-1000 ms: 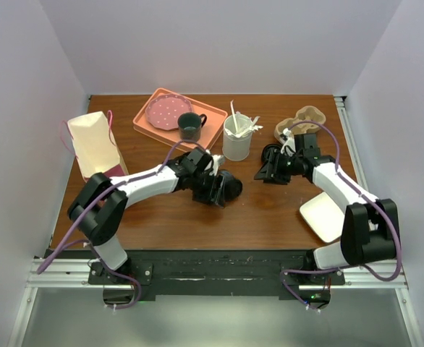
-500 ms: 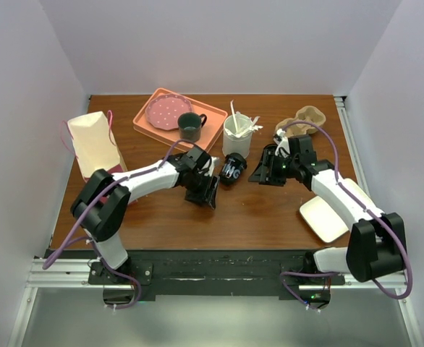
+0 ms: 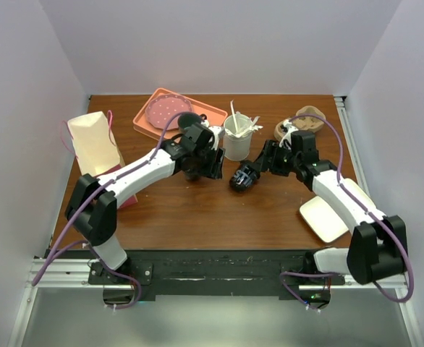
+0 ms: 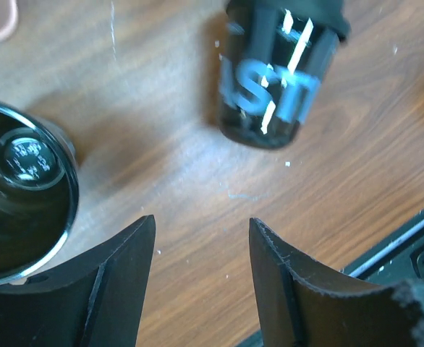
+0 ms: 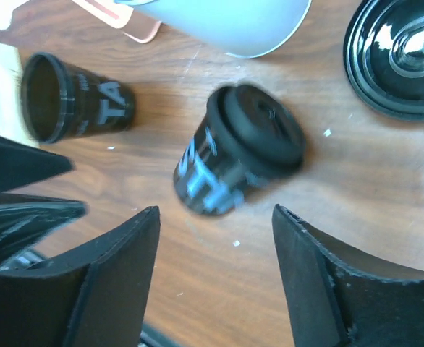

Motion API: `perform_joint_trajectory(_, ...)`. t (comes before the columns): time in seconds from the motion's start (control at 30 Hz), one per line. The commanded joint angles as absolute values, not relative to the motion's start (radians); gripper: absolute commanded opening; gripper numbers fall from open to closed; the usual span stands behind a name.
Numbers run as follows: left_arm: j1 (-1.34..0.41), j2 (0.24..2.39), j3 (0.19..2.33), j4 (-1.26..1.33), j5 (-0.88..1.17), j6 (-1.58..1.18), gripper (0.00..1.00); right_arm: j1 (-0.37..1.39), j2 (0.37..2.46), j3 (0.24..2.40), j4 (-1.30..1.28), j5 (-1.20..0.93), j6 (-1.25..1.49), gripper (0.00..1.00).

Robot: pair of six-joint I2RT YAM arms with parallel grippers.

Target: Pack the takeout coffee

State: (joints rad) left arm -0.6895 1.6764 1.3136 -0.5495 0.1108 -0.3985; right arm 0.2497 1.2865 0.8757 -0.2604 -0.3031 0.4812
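The takeout coffee (image 3: 242,177), a black lidded cup with white lettering, lies tipped on the table between my two grippers. It shows in the left wrist view (image 4: 277,79) ahead of the fingers. The right wrist view has it blurred (image 5: 237,148), lid toward the camera. My left gripper (image 3: 210,165) (image 4: 201,220) is open and empty, just left of the cup. My right gripper (image 3: 264,165) (image 5: 215,210) is open and empty just to the cup's right, its fingertips short of it.
An open black cup with letters (image 5: 74,97) (image 4: 24,195) sits under the left gripper. Behind stand a white cup of stirrers (image 3: 237,137), a pink tray (image 3: 141,121) and a cardboard cup holder (image 3: 306,119). A paper bag (image 3: 92,144) is at left, a white plate (image 3: 326,217) at right, a glossy black lid (image 5: 407,50) nearby.
The left gripper moved up and toward the back of the table. The cup has shifted right and tipped over. The right gripper has opened wider.
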Motion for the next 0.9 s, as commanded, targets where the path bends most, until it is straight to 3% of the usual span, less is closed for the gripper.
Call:
perform_joint_trajectory(0.0,-0.686,1.718,1.405,-0.531,0.084,-0.365,0.59,0.249,1.397,0.963,-0.204,-0.297,0.312,0.70)
perform_joint_trajectory(0.27,-0.686,1.638,1.336,-0.535,0.077,-0.367,0.59,0.239,1.554,1.086,-0.331,-0.357,0.111,0.71)
perform_joint_trajectory(0.67,-0.684,1.608,1.298,-0.532,0.109,-0.361,0.58,0.241,1.543,1.034,-0.451,-0.328,0.112,0.54)
perform_joint_trajectory(0.87,-0.751,1.598,1.256,-0.464,0.218,-0.373,0.59,0.239,1.488,1.133,-0.600,-0.158,0.285,0.61)
